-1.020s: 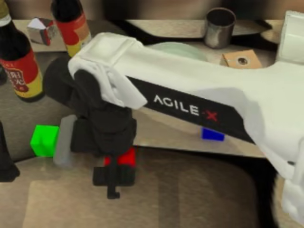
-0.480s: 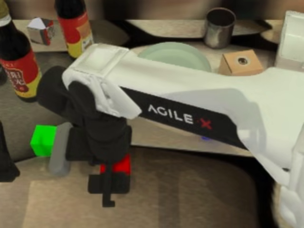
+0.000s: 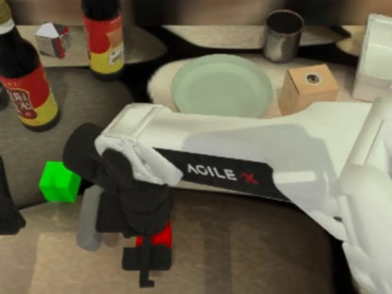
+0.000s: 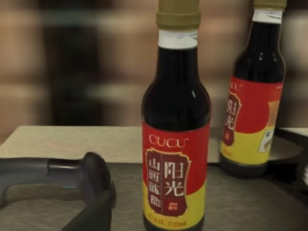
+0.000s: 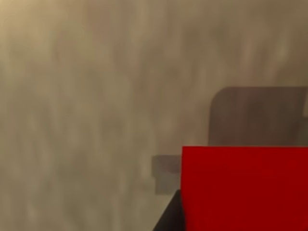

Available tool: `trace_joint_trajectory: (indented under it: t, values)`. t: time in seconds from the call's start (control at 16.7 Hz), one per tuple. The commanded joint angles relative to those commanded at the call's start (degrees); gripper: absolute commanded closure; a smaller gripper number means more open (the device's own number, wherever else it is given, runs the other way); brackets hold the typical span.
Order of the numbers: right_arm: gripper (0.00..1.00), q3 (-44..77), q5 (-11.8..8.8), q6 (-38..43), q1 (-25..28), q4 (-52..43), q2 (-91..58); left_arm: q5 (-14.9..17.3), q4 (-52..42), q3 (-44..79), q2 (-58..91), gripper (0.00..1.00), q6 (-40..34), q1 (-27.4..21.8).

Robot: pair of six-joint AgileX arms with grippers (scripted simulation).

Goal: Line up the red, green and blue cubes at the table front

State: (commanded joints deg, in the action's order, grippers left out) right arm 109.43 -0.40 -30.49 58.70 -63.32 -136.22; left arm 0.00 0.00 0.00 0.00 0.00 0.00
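Red cube [image 3: 160,235] sits clamped in right pincer [image 3: 147,248] above the table front [image 3: 257,257].

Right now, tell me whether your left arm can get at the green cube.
Probably yes. The green cube sits uncovered at the table's left, close to the left arm parked at that edge, with nothing between them. The right gripper, carrying the red cube, works just beside it and could crowd the approach.

The beige-brown stone-like tabletop [image 3: 257,245] is carrying a bright green cube [image 3: 59,182], two dark sauce bottles [image 3: 24,86], a pale green plate [image 3: 222,86], a tan cardboard box [image 3: 308,87] and a metal cup [image 3: 284,35].
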Motion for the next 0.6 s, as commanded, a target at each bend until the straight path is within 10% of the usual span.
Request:
trace_joint_trajectory:
  t: [0.12,0.6]
  values:
    - [1.0,0.0,0.0,0.0,0.0,0.0,0.0,0.0,0.0,0.0,0.0,0.0,0.0,0.0]
    - [0.4,0.0,0.0,0.0,0.0,0.0,0.0,0.0,0.0,0.0,0.0,0.0,0.0,0.0]
